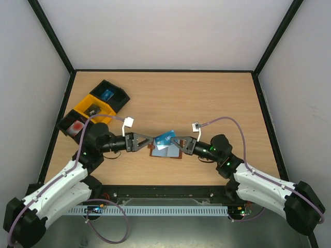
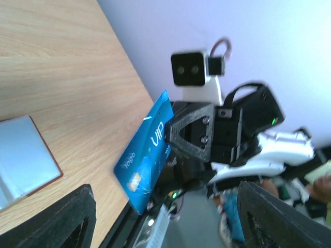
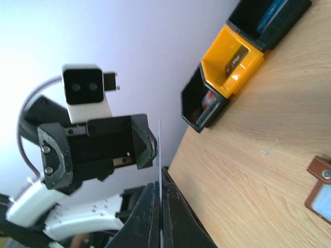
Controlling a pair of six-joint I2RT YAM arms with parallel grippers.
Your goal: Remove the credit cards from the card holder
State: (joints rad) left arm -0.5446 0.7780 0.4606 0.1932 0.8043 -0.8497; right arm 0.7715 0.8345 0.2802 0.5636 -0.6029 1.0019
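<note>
The brown card holder (image 1: pixel 166 153) lies open on the table between the arms, its grey-blue inside up; it also shows in the left wrist view (image 2: pixel 23 155), and its tab shows in the right wrist view (image 3: pixel 319 190). My right gripper (image 1: pixel 175 142) is shut on a blue card (image 1: pixel 166 137) marked VIP and holds it above the holder. The card shows face-on in the left wrist view (image 2: pixel 145 165) and edge-on between the right gripper's fingers (image 3: pixel 160 188). My left gripper (image 1: pixel 149 141) is open, its fingers (image 2: pixel 62 222) wide apart, facing the card from close by.
Three bins stand at the back left: a black bin (image 1: pixel 118 97) with a blue card, a yellow bin (image 1: pixel 83 107) with a dark grey card (image 3: pixel 235 63), and a black bin (image 1: pixel 66 124) with a red card (image 1: pixel 76 125). The frame's posts edge the table.
</note>
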